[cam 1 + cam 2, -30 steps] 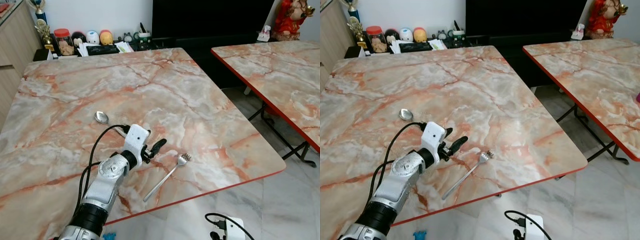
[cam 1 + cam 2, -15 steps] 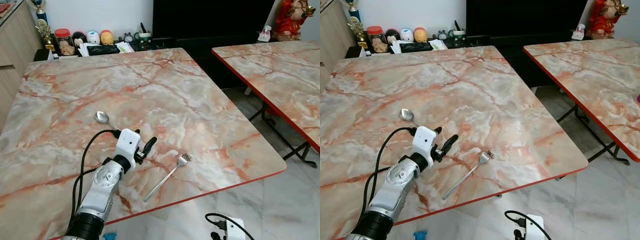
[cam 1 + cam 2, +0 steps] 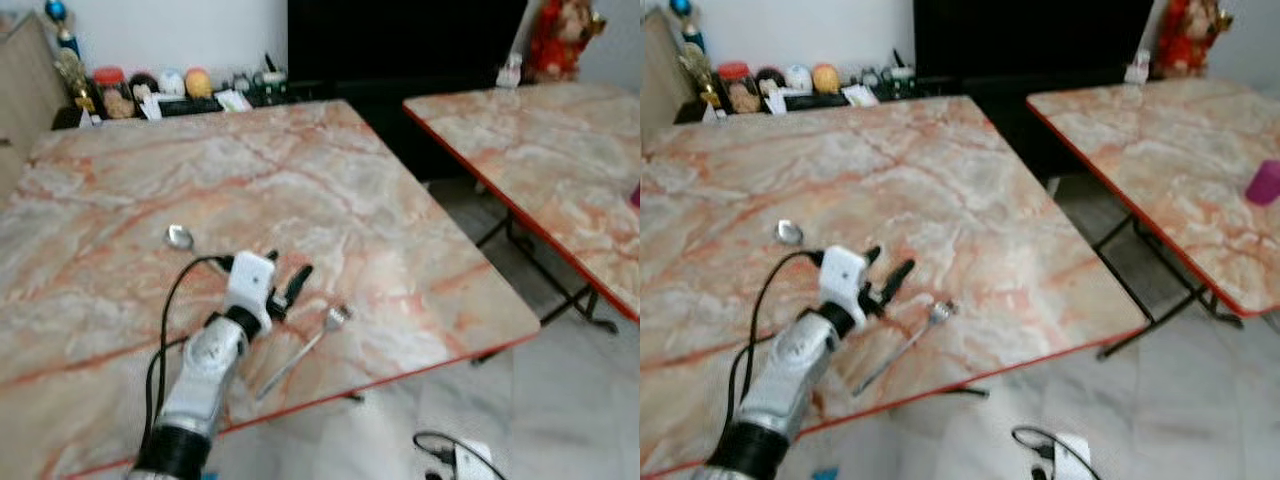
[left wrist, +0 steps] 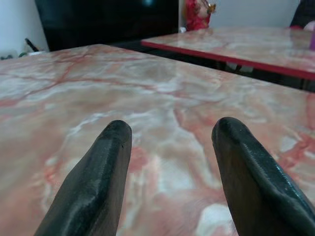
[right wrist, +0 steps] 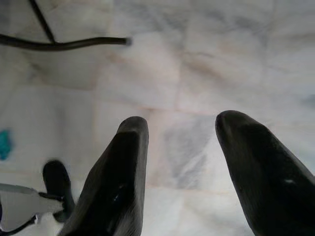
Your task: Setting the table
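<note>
Hovering left hand point(image 3: 287, 283) spread, empty; fork point(image 3: 298, 354) diagonal, tines seemingly up-right.

Head stereo eyes look down across the same orange-veined marble bench point(image 3: 330, 190); left wrist camera skims it closely; right wrist faces pale tiled floor point(image 5: 206, 64).

Table point(image 3: 300, 170) — peach marble veined orange (red rim); silver fork point(image 3: 300, 352).

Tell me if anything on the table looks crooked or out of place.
Mildly. The fork lies at a slant near the near edge of the marble table, and the spoon lies apart from it, farther in. The open left gripper hovers between them. Nothing looks spilled or damaged.
</note>
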Robot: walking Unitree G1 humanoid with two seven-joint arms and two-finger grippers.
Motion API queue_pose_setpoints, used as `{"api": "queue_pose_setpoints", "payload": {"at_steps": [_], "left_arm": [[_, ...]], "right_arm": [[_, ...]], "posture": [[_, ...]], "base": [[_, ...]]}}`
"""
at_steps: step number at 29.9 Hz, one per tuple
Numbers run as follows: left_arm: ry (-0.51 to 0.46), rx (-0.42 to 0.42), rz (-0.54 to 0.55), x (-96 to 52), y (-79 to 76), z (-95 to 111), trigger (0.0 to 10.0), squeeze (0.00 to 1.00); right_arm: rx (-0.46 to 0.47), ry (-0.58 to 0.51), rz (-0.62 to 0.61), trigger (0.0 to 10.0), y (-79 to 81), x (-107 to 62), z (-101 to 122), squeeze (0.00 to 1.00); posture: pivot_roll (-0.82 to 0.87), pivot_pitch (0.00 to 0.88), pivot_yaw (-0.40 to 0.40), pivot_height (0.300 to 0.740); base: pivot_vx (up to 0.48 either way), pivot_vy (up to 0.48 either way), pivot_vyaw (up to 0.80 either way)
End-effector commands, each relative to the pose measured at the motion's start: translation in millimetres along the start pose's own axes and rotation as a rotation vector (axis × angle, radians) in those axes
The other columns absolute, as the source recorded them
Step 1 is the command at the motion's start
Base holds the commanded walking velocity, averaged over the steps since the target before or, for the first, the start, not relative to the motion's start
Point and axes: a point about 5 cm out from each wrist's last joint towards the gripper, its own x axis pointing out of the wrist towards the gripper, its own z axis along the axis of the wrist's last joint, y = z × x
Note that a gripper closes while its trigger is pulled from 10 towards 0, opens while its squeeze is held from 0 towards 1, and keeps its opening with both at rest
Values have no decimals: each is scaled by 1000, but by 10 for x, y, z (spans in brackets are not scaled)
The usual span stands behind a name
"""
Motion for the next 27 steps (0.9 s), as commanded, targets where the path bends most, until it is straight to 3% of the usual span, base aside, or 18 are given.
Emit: {"api": "queue_pose_setpoints", "payload": {"at_steps": [1, 7, 22, 27], "left_arm": [[4, -6, 2, -17, 20, -11, 10000, 0], [28, 2, 1, -24, 32, -47, 10000, 0], [49, 26, 43, -67, 226, -70, 10000, 0], [57, 27, 65, -98, 281, -75, 10000, 0]], "right_arm": [[-5, -14, 0, 10000, 11, 9, 41, 0], [5, -6, -3, 10000, 9, 9, 33, 0], [-4, -2, 1, 10000, 10, 12, 38, 0], [-4, -13, 2, 10000, 12, 11, 46, 0]], "posture": [[94, 9, -71, 740], [95, 12, -73, 740], [95, 16, -72, 740], [95, 16, -72, 740]], "base": [[0, 0, 0], [0, 0, 0], [0, 0, -726], [0, 0, -222]]}}
